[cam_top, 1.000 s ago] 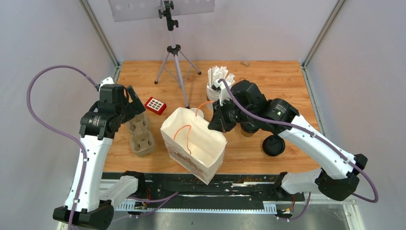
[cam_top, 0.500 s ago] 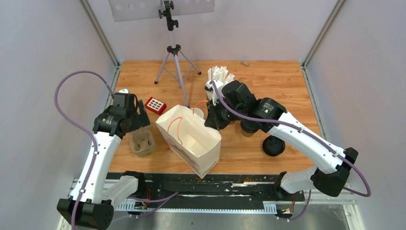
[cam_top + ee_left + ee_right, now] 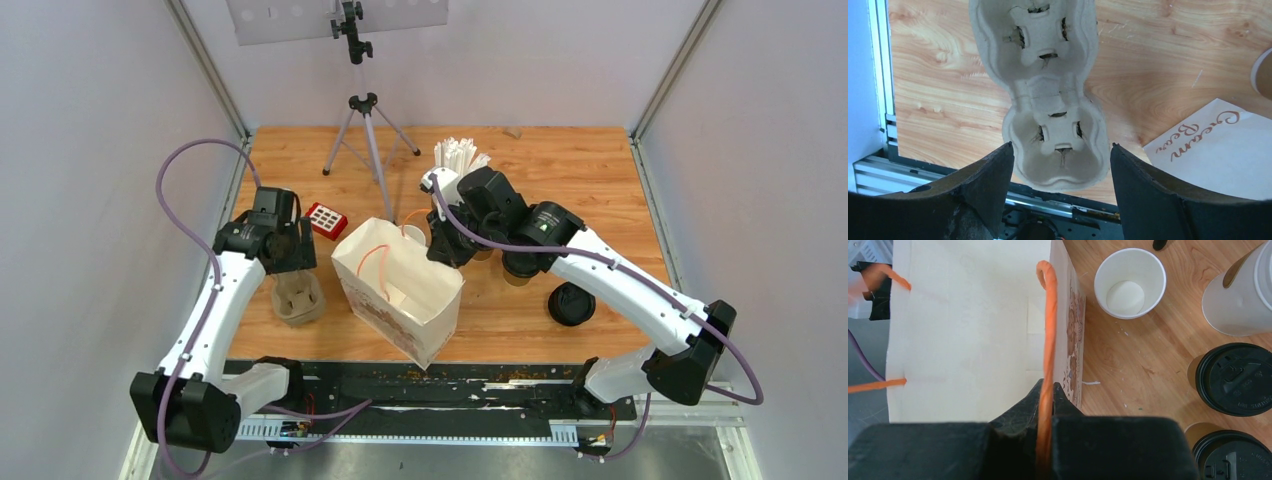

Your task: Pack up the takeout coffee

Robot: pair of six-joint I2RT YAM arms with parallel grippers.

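right gripper [image 3: 1046, 412] pinches orange handle [image 3: 1048, 330] of paper bag [image 3: 400, 290]; hard tug risks tearing handle or tipping bag. left gripper [image 3: 1060, 165] spread, above near cell of cup carrier [image 3: 1048, 75]; squeeze may crush it. lidded coffee cups [image 3: 1238, 377] right of bag, unpacked.

From the right wrist, one lidded coffee cup [image 3: 1235, 379] runs off the right edge, a second lidded cup [image 3: 1230, 460] off the bottom, and a tall white cup [image 3: 1238, 295] is cropped at the corner. The orange bag handle [image 3: 1049, 340] vanishes between the fingers of the right hand [image 3: 1047, 395]. The left wrist view cuts the cardboard carrier [image 3: 1048, 75] at the top.
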